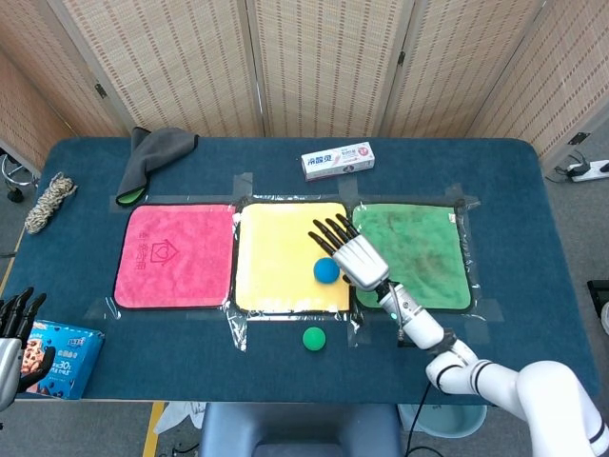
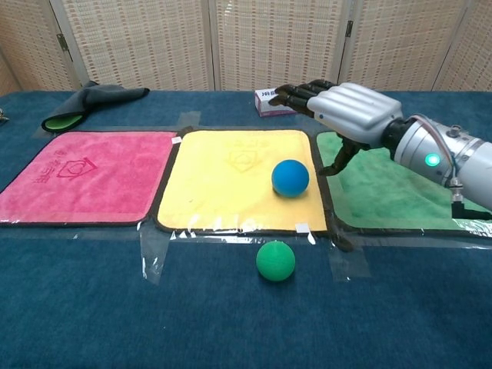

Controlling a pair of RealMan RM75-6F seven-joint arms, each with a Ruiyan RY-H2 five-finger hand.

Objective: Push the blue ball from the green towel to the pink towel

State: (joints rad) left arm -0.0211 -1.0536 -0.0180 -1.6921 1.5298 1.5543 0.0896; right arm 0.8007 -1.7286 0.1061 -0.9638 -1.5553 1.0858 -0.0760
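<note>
Blue ball (image 1: 326, 269) lies on yellow towel (image 1: 285, 249), right half, near edge toward green towel (image 1: 423, 248). Right hand (image 1: 354, 255) just beside ball on its right, not touching; fingers (image 2: 296, 91) spread, straight, holding nothing, reaching past ball toward far side. Pink towel (image 1: 171, 255) just beside yellow towel on left. Left hand (image 1: 13, 322) at table corner, fingers apart, empty.

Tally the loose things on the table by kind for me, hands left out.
Towels: 3, pink, yellow, green
Balls: 2, blue, green
Boxes: 2, white, blue
Grey cloth: 1
Rope: 1
Total: 9
</note>
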